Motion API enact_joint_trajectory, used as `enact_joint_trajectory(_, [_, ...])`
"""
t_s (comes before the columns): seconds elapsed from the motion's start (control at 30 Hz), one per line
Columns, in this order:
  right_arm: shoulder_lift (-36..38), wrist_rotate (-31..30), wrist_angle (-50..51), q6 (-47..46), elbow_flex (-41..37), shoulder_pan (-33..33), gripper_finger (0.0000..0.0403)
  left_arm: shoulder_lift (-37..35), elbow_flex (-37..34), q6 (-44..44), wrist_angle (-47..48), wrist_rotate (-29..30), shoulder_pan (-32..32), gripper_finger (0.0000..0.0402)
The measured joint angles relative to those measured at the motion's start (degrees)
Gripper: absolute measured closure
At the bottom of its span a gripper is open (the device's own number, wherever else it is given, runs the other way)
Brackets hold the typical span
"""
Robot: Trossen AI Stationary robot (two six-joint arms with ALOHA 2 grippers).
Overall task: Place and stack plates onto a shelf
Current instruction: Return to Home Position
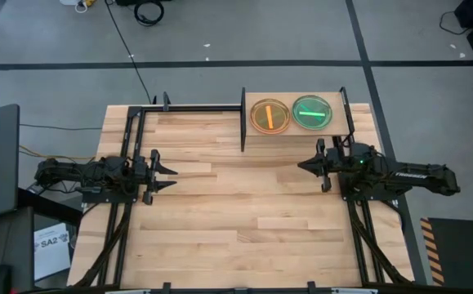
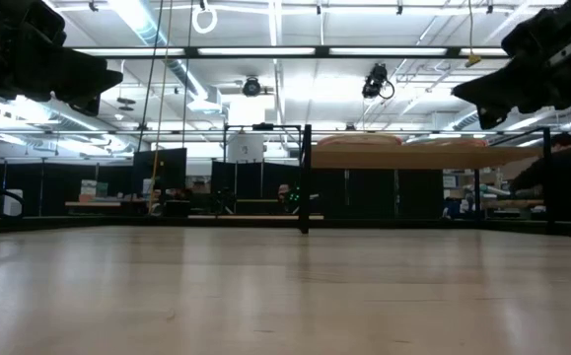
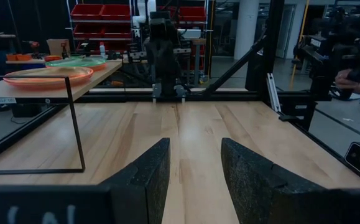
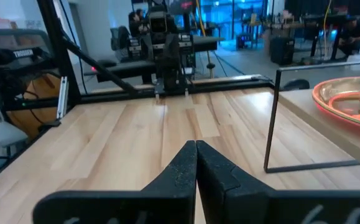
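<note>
Orange and green top the two stacks of plates on the shelf (image 1: pixel 291 131). The orange-topped stack (image 1: pixel 269 115) and the green-topped stack (image 1: pixel 312 112) lie flat on the light-wood board, just beside each other and inside its edges. How many plates sit under each top one cannot be told.

The right end effector (image 1: pixel 305 166) hangs above the tabletop (image 1: pixel 244 212), near the shelf. The board lies just off to one side of its fingers, toward the far edge of the tabletop. The green-topped stack is roughly level with its fingers, and the orange-topped stack sits a little ahead of its fingertips. Its two fingers are pressed together tip to tip with nothing between them, as the right wrist view shows plainly. That view also catches an orange plate rim on the shelf, off to the side.

The left end effector (image 1: pixel 167 175) hangs above the tabletop well apart from the shelf, and faces the right end effector across the wood. Its fingers are spread, with a clear gap of tabletop showing between them, and it holds nothing. From it the shelf lies ahead and off to one side, with the orange-topped stack nearer than the green-topped one. A black metal frame (image 1: pixel 191 106) stands along the far edge of the tabletop. It lies ahead of this end effector and to the same side, and it meets the shelf at the shelf's near end.
</note>
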State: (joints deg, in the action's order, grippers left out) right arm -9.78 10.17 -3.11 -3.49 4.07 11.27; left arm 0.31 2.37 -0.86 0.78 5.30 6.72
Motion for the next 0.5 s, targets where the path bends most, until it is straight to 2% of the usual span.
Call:
enact_joint_trajectory(0.17, [2.4,0.0,-3.1,0.0,-3.6,0.0,0.0389,0.0,0.0,0.0,0.0,0.0,0.0,0.0251])
enact_joint_trajectory(0.5, [6.2,0.0,-2.6,0.4,-3.7,0.0,0.0389,0.0,0.0,0.0,0.4,0.0,0.0,0.0251])
